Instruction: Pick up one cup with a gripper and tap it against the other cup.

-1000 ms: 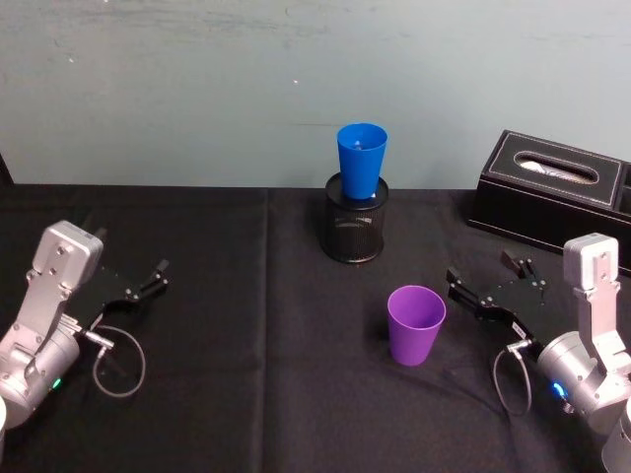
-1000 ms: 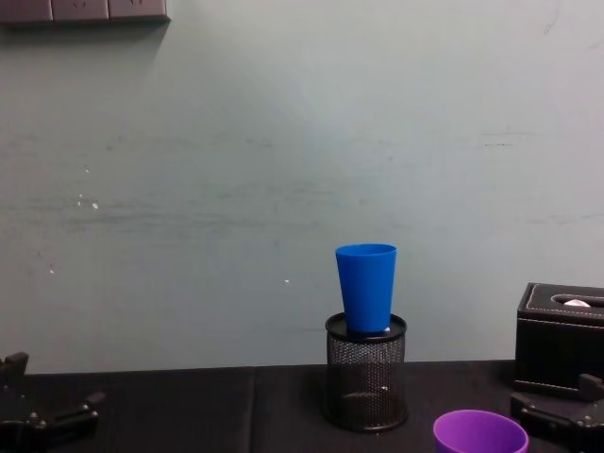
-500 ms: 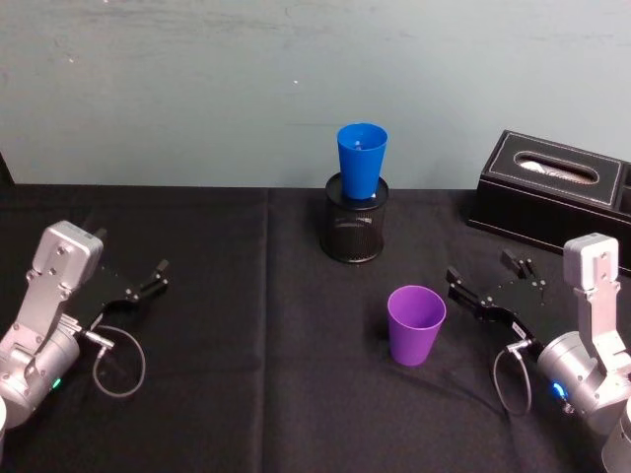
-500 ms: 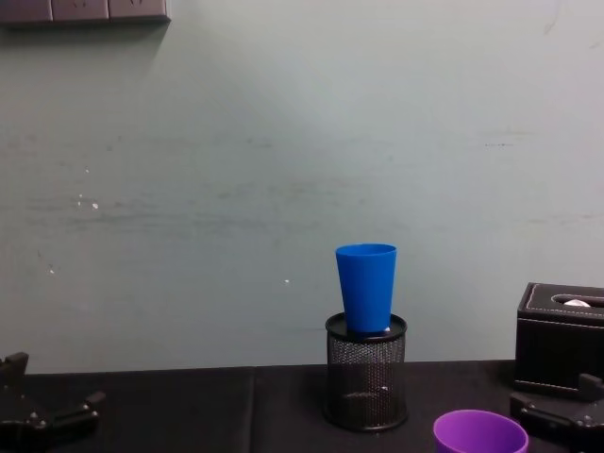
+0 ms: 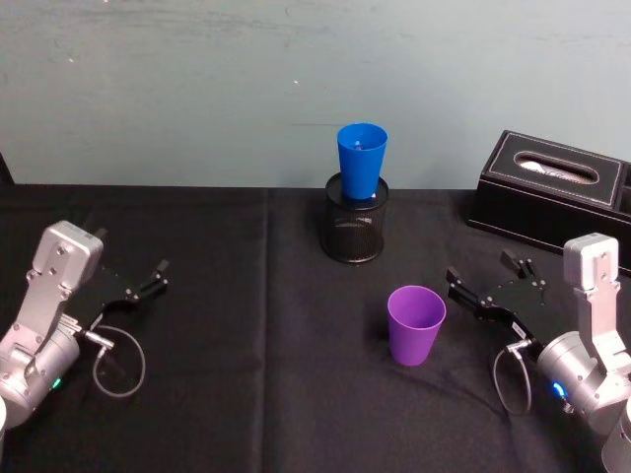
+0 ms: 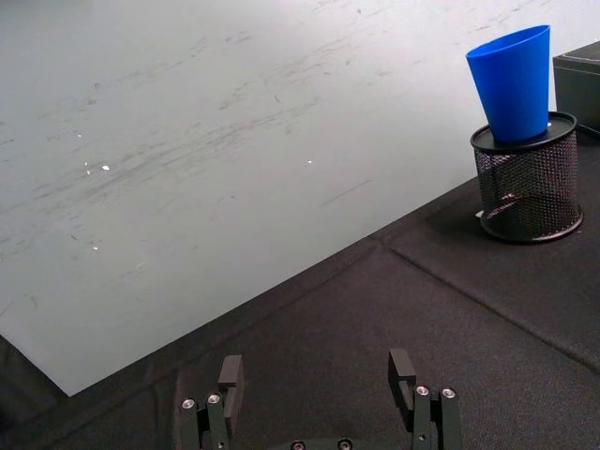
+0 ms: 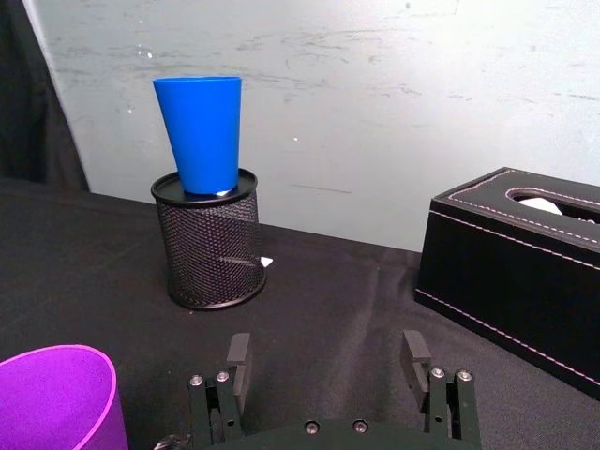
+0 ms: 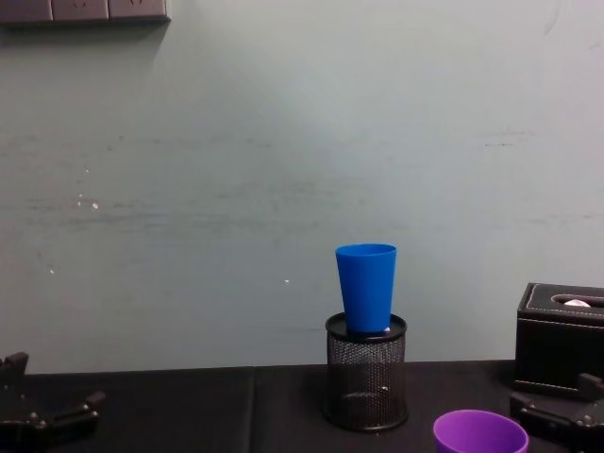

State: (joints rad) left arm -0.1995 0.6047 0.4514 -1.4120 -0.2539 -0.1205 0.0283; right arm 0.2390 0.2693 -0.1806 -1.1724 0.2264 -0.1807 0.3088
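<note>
We see nothing moved since a moment ago. The smooth purple plastic cup stands empty on the black cloth, just beside our wide-open, empty right gripper. The blue tumbler sits on top of the black mesh pen holder. Our left gripper rests open.

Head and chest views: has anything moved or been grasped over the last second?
Nothing visibly changed. The purple cup stands on the black table, the blue cup sits on top of the mesh holder, and the left gripper and right gripper rest open at either side, touching nothing.
</note>
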